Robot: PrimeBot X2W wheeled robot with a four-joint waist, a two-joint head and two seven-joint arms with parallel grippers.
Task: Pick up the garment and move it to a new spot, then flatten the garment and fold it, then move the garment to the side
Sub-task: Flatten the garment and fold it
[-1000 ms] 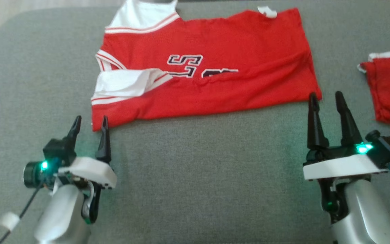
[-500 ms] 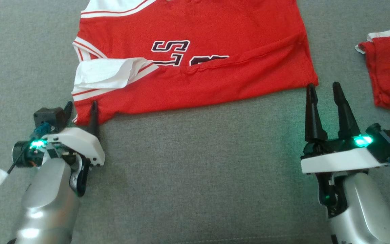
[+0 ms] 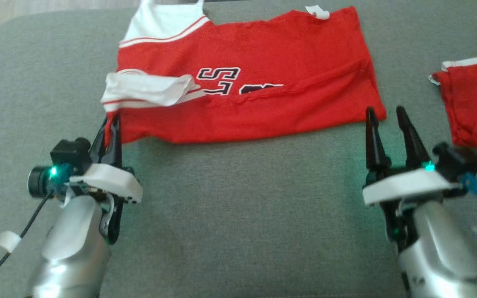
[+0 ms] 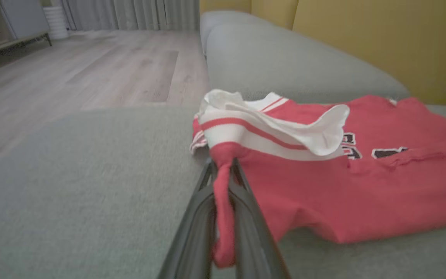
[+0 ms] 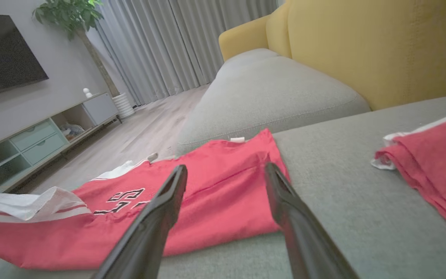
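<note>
Jersey [image 3: 271, 58] corner, loose a second ago, is now pinched in the left gripper [image 3: 111, 124], so lifting can begin; the right gripper [image 3: 383, 112] stands spread wide, holding nothing.

Plenty of bare couch seat [image 3: 246, 215] between the left hand [image 3: 111, 121] and right hand [image 3: 385, 109], all along the jersey's [image 3: 263, 70] near edge. Left of the jersey is open too. The right side's tighter: another red shirt [image 3: 474, 107] lies near the right hand, with just a bare strip between it and the jersey. The far side's blocked by a grey cushion.
</note>
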